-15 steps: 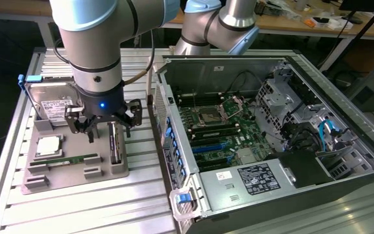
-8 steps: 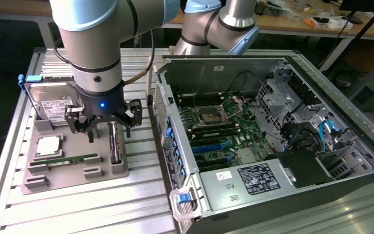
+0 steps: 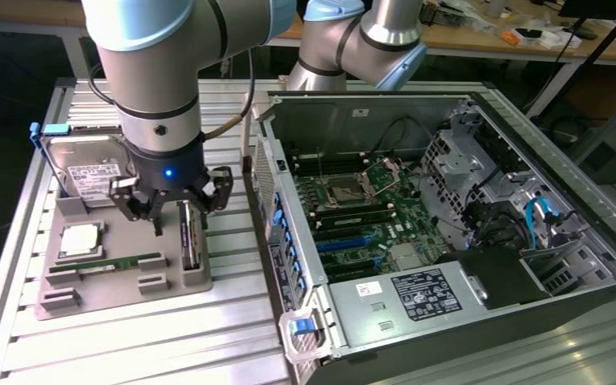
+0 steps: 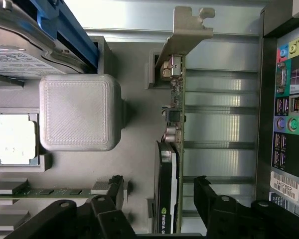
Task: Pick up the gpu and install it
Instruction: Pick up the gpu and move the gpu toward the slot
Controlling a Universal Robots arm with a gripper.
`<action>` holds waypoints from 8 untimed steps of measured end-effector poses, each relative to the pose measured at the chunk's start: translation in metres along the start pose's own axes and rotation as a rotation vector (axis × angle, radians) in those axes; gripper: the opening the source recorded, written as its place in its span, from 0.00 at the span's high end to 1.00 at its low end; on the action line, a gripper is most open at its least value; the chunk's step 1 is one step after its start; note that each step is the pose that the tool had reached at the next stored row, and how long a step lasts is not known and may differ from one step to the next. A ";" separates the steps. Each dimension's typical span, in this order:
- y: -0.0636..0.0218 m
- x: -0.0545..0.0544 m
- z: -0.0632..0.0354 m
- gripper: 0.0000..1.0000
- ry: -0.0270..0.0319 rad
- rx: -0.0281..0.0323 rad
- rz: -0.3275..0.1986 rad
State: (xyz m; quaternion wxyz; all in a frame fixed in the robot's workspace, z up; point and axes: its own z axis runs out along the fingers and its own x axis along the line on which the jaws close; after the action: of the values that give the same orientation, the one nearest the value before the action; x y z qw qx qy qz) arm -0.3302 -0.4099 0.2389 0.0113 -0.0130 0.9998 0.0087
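While the exterior view sets the gripper (image 3: 186, 210) above the tray (image 3: 115, 295), the wrist view shows its fingers (image 4: 114, 188) spread astride the gpu (image 4: 172, 124) (standing on edge in the tray), near a CPU (image 4: 12, 139) and drive (image 4: 20, 55).

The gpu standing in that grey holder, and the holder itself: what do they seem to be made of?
The gpu: a green circuit board, likely fibreglass laminate, with a glossy black cover that looks like plastic. Its bracket: bent sheet metal with a dull silver sheen. The holder: matte grey plastic, probably 3D-printed, judging by the fine layered lines on its raised block.
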 end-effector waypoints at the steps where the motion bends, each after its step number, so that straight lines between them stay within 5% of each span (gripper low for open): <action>1: 0.0000 0.000 0.0000 0.36 0.0001 0.0000 0.000; 8: 0.0000 0.000 0.0000 0.61 0.0000 0.0000 0.000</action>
State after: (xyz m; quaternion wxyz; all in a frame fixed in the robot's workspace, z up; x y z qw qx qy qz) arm -0.3302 -0.4099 0.2389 0.0112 -0.0130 0.9998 0.0087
